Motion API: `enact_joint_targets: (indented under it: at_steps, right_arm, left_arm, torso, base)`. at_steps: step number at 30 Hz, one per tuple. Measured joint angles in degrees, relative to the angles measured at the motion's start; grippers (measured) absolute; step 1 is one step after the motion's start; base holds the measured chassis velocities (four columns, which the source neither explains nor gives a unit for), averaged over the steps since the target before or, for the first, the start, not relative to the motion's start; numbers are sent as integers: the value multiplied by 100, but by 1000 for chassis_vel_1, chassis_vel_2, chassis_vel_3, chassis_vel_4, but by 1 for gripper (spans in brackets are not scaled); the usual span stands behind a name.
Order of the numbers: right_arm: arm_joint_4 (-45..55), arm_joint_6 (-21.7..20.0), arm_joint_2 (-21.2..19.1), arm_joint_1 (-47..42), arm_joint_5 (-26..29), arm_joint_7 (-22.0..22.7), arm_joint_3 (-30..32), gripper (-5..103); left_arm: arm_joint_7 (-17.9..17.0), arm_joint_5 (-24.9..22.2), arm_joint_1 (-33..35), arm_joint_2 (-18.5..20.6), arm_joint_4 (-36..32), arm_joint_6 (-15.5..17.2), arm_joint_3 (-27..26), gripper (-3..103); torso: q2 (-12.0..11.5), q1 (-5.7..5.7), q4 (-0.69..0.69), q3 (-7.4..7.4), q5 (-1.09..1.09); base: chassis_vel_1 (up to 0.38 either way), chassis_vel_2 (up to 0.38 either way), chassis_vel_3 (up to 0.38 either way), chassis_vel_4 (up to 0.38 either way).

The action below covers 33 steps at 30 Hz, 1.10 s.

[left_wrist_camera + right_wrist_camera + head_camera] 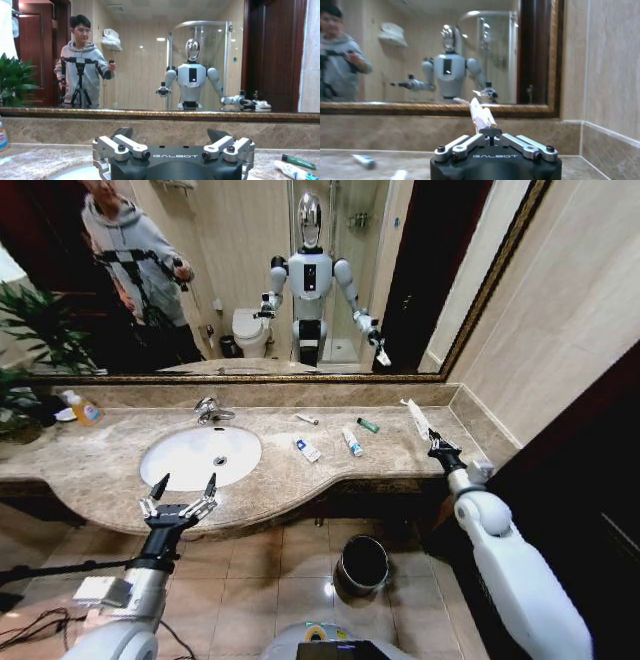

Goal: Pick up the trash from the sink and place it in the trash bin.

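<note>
My right gripper is shut on a white wrapper, held roughly level over the right end of the marble counter; the wrist view shows the wrapper sticking out from the closed gripper. On the counter, right of the white oval sink, lie two white tubes with blue print, a green tube and a thin white stick. My left gripper is open and holds nothing at the counter's front edge below the sink. The black trash bin stands on the floor.
A chrome faucet rises behind the sink. An orange-yellow bottle and a plant sit at the far left. A large mirror backs the counter. Cables lie on the tiled floor at left.
</note>
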Motion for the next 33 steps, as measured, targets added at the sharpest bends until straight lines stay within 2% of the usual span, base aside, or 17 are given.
enact_joint_targets:
  at_steps: [6,8,9,11,15,17,20,22,24,26,28,30,33]
  right_arm:
    - [737,318,317,-869,-62,232,436,0]
    - [1139,546,585,-1438,-138,396,676,0]
    - [1139,546,585,-1438,-138,396,676,0]
    - [1379,862,857,-2017,-268,399,889,0]
    - [1543,1223,1221,-2785,-394,407,975,0]
    - [1546,1304,1284,-2900,-441,408,970,0]
    - [1447,1863,1690,-3434,-900,407,760,0]
    - [1402,1971,1763,-3516,-991,405,715,0]
    - [1143,2377,1938,-3740,-1258,373,612,0]
    - [1003,2523,1970,-3805,-1322,379,564,0]
    - [570,2852,2017,-3853,-1480,391,463,0]
    - [451,2931,2029,-3847,-1527,387,446,0]
    - [-228,3262,2061,-3720,-1610,200,321,0]
  left_arm:
    - [0,0,0,0,0,0,0,100]
    - [0,0,0,0,0,0,0,100]
    - [0,0,0,0,0,0,0,100]
    - [0,0,0,0,1,0,0,100]
    - [0,0,0,0,0,0,0,100]
    - [0,0,0,-1,0,0,0,100]
    - [0,0,0,0,0,0,0,100]
    - [1,0,0,0,0,0,0,100]
    - [0,0,0,0,0,0,0,100]
    - [0,0,0,0,0,0,0,100]
    - [0,0,0,0,0,0,0,100]
    - [0,0,0,0,0,0,0,100]
    - [0,0,-1,0,0,0,0,100]
  torso:
    - [0,0,-3,0,2]
    - [0,0,-1,0,0]
    - [0,0,-1,0,0]
    - [0,0,-3,0,-1]
    - [0,-1,-3,0,0]
    - [1,-1,-3,0,-2]
    - [1,-1,-2,0,0]
    - [1,-1,-3,0,-1]
    - [0,-1,-2,0,-1]
    - [1,-1,-3,0,0]
    - [1,-1,-2,0,0]
    - [0,-1,-2,0,0]
    - [0,0,-2,0,0]
  base:
    - [0,0,0,0]
    - [0,0,0,0]
    - [0,0,0,0]
    - [0,0,0,0]
    - [0,0,0,0]
    - [0,0,0,0]
    - [0,0,0,0]
    - [0,0,0,0]
    - [0,0,0,0]
    - [0,0,0,0]
    - [0,0,0,0]
    - [0,0,0,0]
    - [0,0,0,0]
